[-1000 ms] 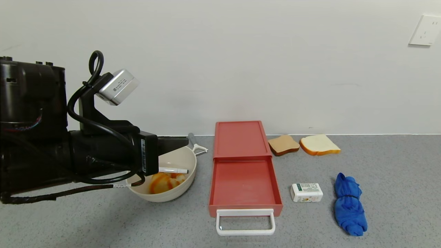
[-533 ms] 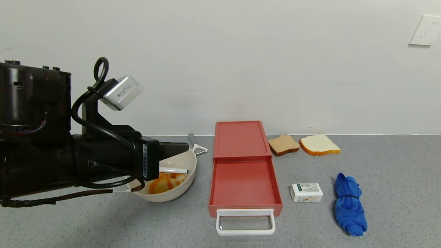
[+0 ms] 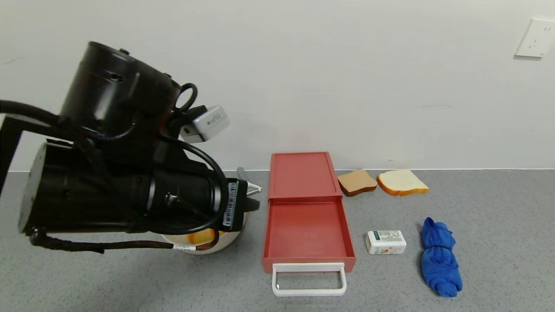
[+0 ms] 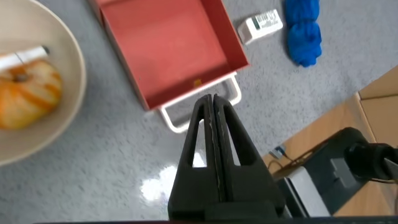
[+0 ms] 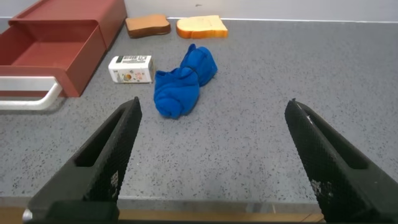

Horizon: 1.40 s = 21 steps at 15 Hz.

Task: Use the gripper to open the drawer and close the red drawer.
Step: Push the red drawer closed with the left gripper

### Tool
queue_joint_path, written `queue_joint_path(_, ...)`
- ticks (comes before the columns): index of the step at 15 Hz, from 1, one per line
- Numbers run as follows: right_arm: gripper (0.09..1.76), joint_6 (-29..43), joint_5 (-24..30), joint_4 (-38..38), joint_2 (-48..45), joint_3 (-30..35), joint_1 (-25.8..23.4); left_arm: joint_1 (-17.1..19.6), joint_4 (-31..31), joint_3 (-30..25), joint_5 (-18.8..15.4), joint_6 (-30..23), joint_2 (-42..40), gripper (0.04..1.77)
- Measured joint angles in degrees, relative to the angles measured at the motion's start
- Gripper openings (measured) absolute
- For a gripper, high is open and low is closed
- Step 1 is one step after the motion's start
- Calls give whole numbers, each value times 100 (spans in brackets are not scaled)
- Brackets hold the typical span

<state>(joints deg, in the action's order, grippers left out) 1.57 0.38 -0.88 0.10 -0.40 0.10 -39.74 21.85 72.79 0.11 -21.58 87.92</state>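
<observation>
The red drawer (image 3: 305,208) sits mid-worktop against the back edge, its tray pulled out and its white handle (image 3: 308,279) toward the front edge. The left gripper (image 4: 214,124) hangs above the table near the handle, beside the bowl, fingers pressed together, holding nothing. The right gripper (image 5: 214,158) waits low near the front edge, fingers wide apart.

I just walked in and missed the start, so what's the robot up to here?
The red drawer sits on the grey table with its tray pulled out and the white handle toward the robot. The left gripper, fingers pressed together and holding nothing, hangs above the table near the handle, beside the bowl, so closing the tray seems to be what remains. The right gripper is open and idle, low over the table near the blue cloth.
</observation>
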Motion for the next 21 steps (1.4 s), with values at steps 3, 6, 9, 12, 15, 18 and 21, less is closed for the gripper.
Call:
queue_joint_path(3,170,0,0,0,0,2,-2,-452,878,681,350,-713,497,11)
queue_joint_path(6,170,-1,0,2,0,2,0,-681,1615,1186,451,-1368,968,11)
queue_joint_path(9,170,0,0,0,-2,2,1,-750,1768,1324,402,-1659,1321,11)
queue_joint_path(12,170,-1,-2,-2,-2,2,-2,-830,1818,1345,346,-1770,1685,11)
queue_joint_path(15,170,0,0,-5,0,0,0,-948,1820,1345,336,-1882,2060,11)
queue_joint_path(18,170,0,0,-9,0,-1,11,-1042,1820,1323,339,-2072,2406,11)
queue_joint_path(21,170,0,-2,-6,0,-4,15,-1061,1803,1323,385,-2302,2644,11)
